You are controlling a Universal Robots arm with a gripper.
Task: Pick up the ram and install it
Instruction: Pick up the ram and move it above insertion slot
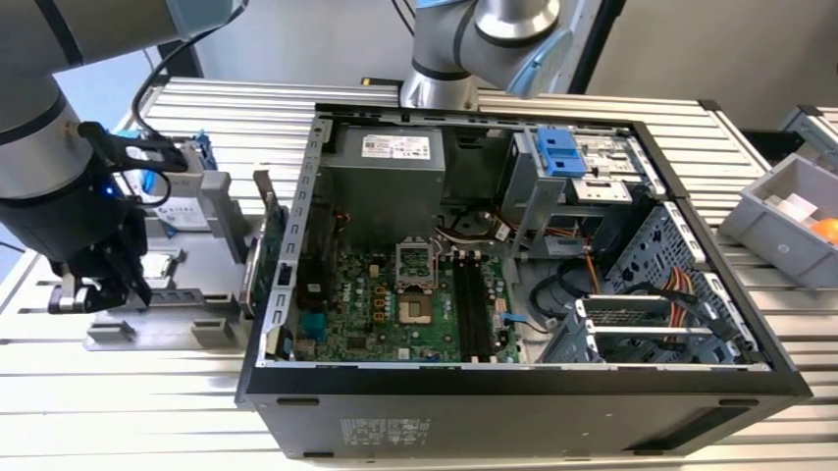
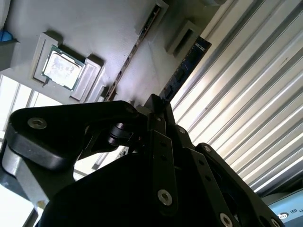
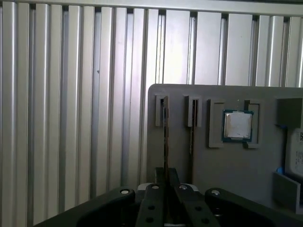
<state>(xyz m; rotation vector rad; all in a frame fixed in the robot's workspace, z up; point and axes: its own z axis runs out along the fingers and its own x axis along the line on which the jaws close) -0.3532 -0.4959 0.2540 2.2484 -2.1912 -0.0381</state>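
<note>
Ram (image 3: 165,135) hangs on edge above grey fixture (image 3: 227,165) slot, long axis running straight away from fingers (image 3: 159,176) pinched narrow on it.

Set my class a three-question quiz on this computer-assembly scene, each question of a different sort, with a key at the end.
1. True or false: the ram is already inside the computer case.
2. What sits in the square recess of the grey holder? A) a processor chip B) a coin C) a battery
3. In the exterior view, on which side of the computer case is the gripper?
Key: 1 false, it is held in the gripper above the grey holder. 2 A. 3 the exterior view's left, over the grey holder.
</note>
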